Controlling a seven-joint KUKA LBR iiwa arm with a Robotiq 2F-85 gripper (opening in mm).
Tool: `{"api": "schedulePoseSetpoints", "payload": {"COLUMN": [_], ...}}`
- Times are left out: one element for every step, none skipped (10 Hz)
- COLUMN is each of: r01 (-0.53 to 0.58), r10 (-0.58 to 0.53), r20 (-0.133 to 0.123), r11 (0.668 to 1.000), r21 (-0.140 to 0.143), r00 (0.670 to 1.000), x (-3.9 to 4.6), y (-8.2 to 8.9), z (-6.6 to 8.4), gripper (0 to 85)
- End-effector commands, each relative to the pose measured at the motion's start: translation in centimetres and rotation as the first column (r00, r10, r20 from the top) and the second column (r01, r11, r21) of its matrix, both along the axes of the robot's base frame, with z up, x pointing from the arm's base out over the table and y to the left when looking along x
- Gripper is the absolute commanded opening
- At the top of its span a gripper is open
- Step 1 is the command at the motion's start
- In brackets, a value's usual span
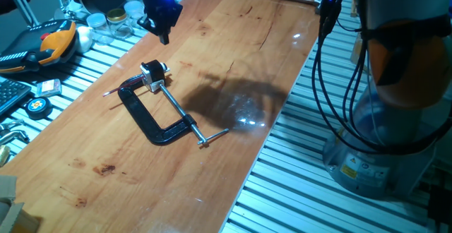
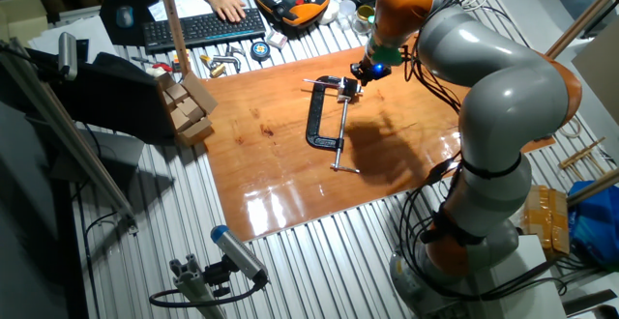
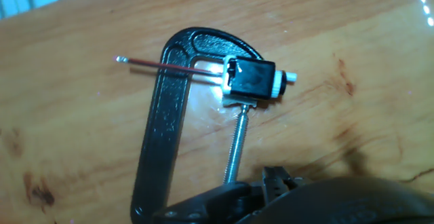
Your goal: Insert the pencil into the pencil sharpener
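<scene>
We're seeing the gripper hanging above the wooden board in the upper left of one fixed view, holding nothing; the jaws are closed. The pencil sharpener is sitting clamped in the black C-clamp, just right of centre in the hand view, with the clamp's silver screw rod pressing up against its underside. The pencil is lying across the clamp's frame, one end meeting the sharpener's left face and the pale tip pointing toward the upper left of the frame. In the other fixed view, a person's hand is resting on a keyboard at top left.
</scene>
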State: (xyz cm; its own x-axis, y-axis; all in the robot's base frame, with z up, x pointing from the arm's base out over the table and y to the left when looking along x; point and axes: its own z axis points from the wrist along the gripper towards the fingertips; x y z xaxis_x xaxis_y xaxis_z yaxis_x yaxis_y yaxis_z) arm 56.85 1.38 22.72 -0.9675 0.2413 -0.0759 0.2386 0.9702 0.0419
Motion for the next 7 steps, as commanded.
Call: {"api": "schedulePoseSetpoints", "payload": {"r01": [-0.369, -0.369, -0.369, -0.368, -0.366, -0.366, -0.366], "r10": [0.369, 0.369, 0.369, 0.368, 0.366, 0.366, 0.366], "r20": [0.001, -0.001, -0.003, -0.002, -0.002, -0.002, -0.001], "r11": [0.929, 0.929, 0.929, 0.930, 0.930, 0.930, 0.930], "r21": [-0.002, -0.007, -0.015, -0.017, -0.013, -0.013, -0.015], "r00": [0.929, 0.929, 0.929, 0.930, 0.931, 0.931, 0.931], "x": [-0.05, -0.11, -0.19, -0.19, -0.19, -0.21, -0.21], "y": [0.07, 0.05, -0.04, -0.06, -0.08, -0.10, -0.13], "z": [-0.07, -0.15, -0.21, -0.24, -0.26, -0.30, -0.36], "gripper": [0.0, 0.0, 0.0, 0.0, 0.0, 0.0, 0.0]}}
